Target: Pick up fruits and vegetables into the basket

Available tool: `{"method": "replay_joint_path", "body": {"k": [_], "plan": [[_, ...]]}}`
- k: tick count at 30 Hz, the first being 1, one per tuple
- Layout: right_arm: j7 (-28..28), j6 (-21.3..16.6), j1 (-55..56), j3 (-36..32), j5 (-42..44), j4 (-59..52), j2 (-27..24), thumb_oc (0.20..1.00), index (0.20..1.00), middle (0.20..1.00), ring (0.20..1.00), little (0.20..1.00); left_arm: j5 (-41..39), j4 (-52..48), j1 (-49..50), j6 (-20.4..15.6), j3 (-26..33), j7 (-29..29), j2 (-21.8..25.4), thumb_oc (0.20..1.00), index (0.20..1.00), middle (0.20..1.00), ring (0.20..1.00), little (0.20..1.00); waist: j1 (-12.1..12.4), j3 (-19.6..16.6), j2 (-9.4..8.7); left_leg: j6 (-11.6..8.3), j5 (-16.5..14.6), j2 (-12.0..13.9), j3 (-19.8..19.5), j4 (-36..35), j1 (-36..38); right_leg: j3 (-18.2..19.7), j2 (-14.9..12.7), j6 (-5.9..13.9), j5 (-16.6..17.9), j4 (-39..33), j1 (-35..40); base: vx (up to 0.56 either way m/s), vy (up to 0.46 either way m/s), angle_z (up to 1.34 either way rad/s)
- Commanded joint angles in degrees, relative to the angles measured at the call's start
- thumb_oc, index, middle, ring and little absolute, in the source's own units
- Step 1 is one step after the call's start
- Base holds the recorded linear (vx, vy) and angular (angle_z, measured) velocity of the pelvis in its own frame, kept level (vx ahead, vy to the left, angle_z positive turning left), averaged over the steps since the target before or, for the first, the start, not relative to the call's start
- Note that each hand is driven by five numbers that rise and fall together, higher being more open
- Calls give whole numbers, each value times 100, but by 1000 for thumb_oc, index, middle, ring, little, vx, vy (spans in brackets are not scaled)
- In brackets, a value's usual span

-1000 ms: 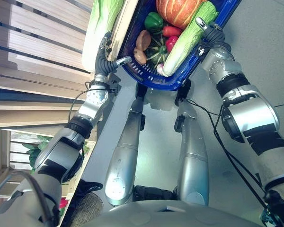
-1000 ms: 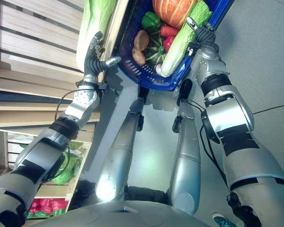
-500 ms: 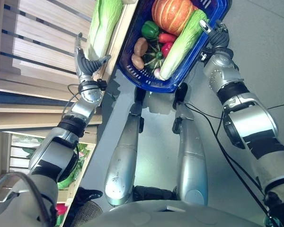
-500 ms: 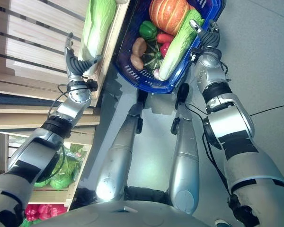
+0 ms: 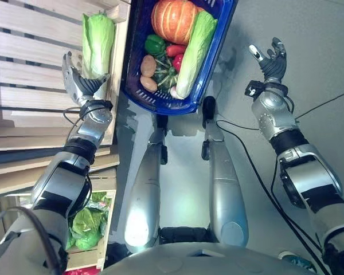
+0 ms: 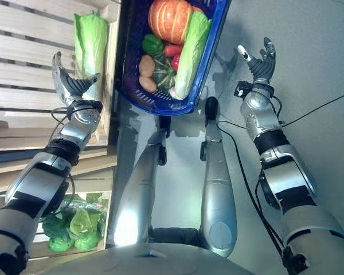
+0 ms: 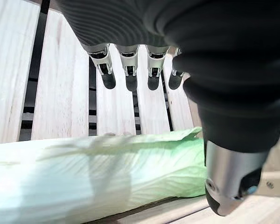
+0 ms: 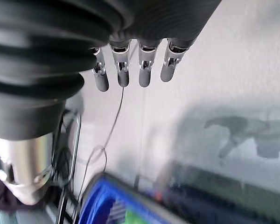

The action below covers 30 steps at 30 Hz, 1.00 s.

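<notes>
A blue basket (image 5: 136, 98) stands on the floor ahead, holding a pumpkin (image 5: 173, 20), a long napa cabbage (image 5: 194, 47), a green pepper (image 5: 155, 44), potatoes and other vegetables. A second napa cabbage (image 5: 97, 43) lies on the wooden slatted shelf (image 5: 28, 63) to the left. My left hand (image 5: 77, 85) is open just beside this cabbage's near end, with the thumb against its side; the left wrist view shows the cabbage (image 7: 84, 179) under straight fingers (image 7: 107, 77). My right hand (image 5: 270, 57) hangs open over the floor to the right of the basket, holding nothing.
The wooden shelf's edge (image 5: 117, 69) runs close along the basket's left side. On a lower shelf level lie green leafy vegetables (image 5: 89, 226). Grey floor (image 5: 309, 51) stretches to the right of the basket.
My left hand has left the basket's left rim and gone left to the cabbage on the shelf. My right hand has let go of the basket's right side and drawn away right.
</notes>
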Motion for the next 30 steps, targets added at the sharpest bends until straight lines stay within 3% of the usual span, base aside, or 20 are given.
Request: {"method": "replay_joint_path", "body": {"k": [1, 11, 23, 30], "plan": [[-223, -472, 436, -152, -27, -290, -217, 1000, 1000, 1000, 1000, 1000, 226, 538, 79, 136, 457, -105, 364, 1000, 1000, 1000, 1000, 1000, -114, -260, -7, -44, 88, -90, 190, -444, 191, -300, 384, 105, -880, 427, 294, -4, 8, -15], [-110, -698, 767, -578, 222, 966, -360, 1000, 1000, 1000, 1000, 1000, -209, 1815, -117, 241, 404, -706, 440, 1000, 1000, 1000, 1000, 1000, -256, -260, -118, -29, 15, -28, 253, -431, 151, -258, 421, 97, -910, 327, 301, 9, 14, -6], [313, -584, 757, -761, 405, 1936, -477, 1000, 1000, 1000, 1000, 1000, -688, 2637, -144, 301, 533, -1273, 413, 1000, 1000, 1000, 1000, 1000, -273, -260, -215, -5, -59, 2, 278, -356, 45, -248, 445, 65, -948, 334, 224, 3, 1, -1], [331, -523, 604, -715, 345, 1960, -461, 1000, 1000, 1000, 1000, 1000, -844, 2902, -309, 452, 572, -1482, 373, 1000, 1000, 1000, 1000, 1000, -279, -260, -293, -12, -91, 1, 262, -344, -55, -243, 446, 75, -935, 296, 128, 0, 0, 0]]}}
